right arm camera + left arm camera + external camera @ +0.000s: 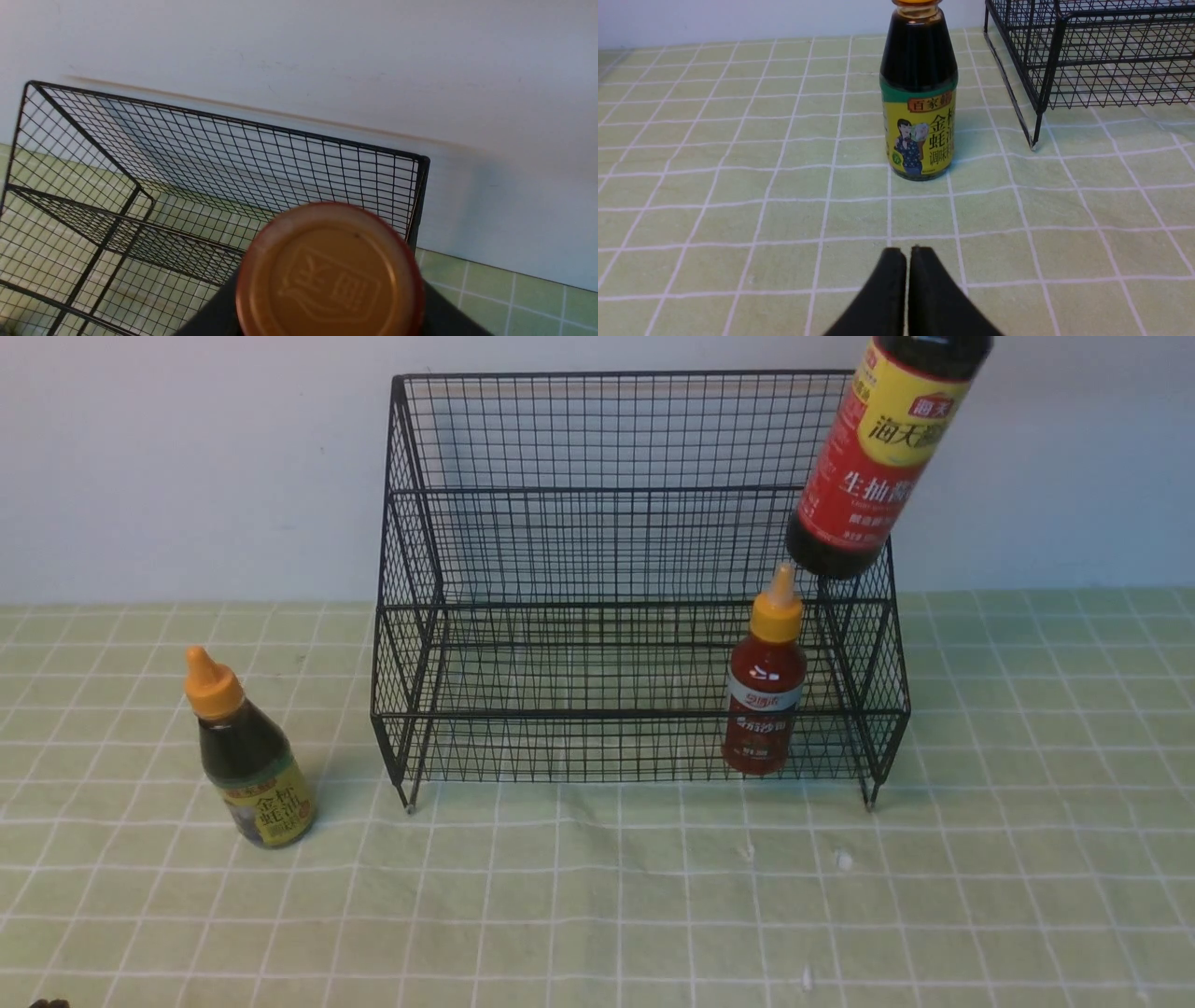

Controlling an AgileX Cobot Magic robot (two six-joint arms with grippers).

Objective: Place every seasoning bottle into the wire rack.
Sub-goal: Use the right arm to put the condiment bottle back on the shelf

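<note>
The black wire rack [635, 714] stands at the back of the cloth. A small red bottle [764, 691] with an orange nozzle stands upright in its lower tier, at the right end. The tall dark bottle [878, 457] with the red-yellow label hangs tilted in the air over the rack's right end. My right gripper [329, 298] is shut on it just below its brown cap [329, 275], above the rack [233, 140]. The squat dark yellow-labelled bottle [247, 756] stands on the cloth left of the rack. My left gripper [907, 252] is shut and empty, short of that bottle [919, 102].
A green cloth [597, 896] with white grid lines covers the table. A pale wall [187, 457] rises right behind the rack. The rack's left front leg [1034, 140] stands close to the right of the squat bottle.
</note>
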